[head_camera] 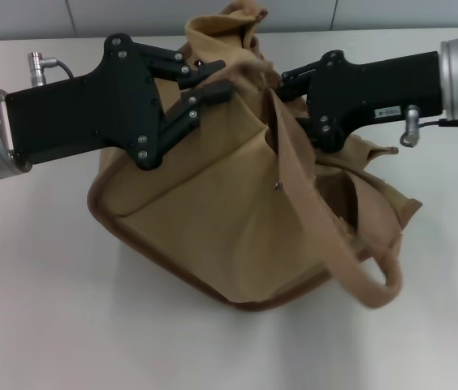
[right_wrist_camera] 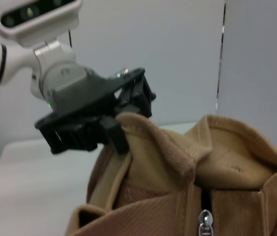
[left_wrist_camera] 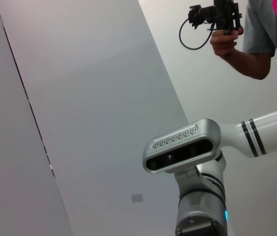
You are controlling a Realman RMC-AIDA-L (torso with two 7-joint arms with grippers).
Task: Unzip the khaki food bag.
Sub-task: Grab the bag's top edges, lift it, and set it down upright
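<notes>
The left tool (head_camera: 205, 91) reaches in from the left side of the white surface (head_camera: 42, 301) and clamps a fold of canvas at the upper left of the bag (head_camera: 237, 219), its black fingers closed on the cloth. The right wrist view confirms the pinch: the fingers bite the raised edge of the top flap. The bag sits mid-surface, slumped and tipped, one wide handle (head_camera: 334, 244) looping down its front toward the near right.

The right tool (head_camera: 290, 85) comes in from the right and is buried in the folds at the bag's top; its fingers are still apart. Its wrist camera looks straight down the zip line, where the silver pull (right_wrist_camera: 205, 220) hangs at the seam, the teeth above it slightly parted.

The step in hand looks like bracing the bag while the zip is worked, with the opening barely begun. The next move likely calls for the right tool to take the pull and draw it along the seam while the left keeps the canvas taut.
</notes>
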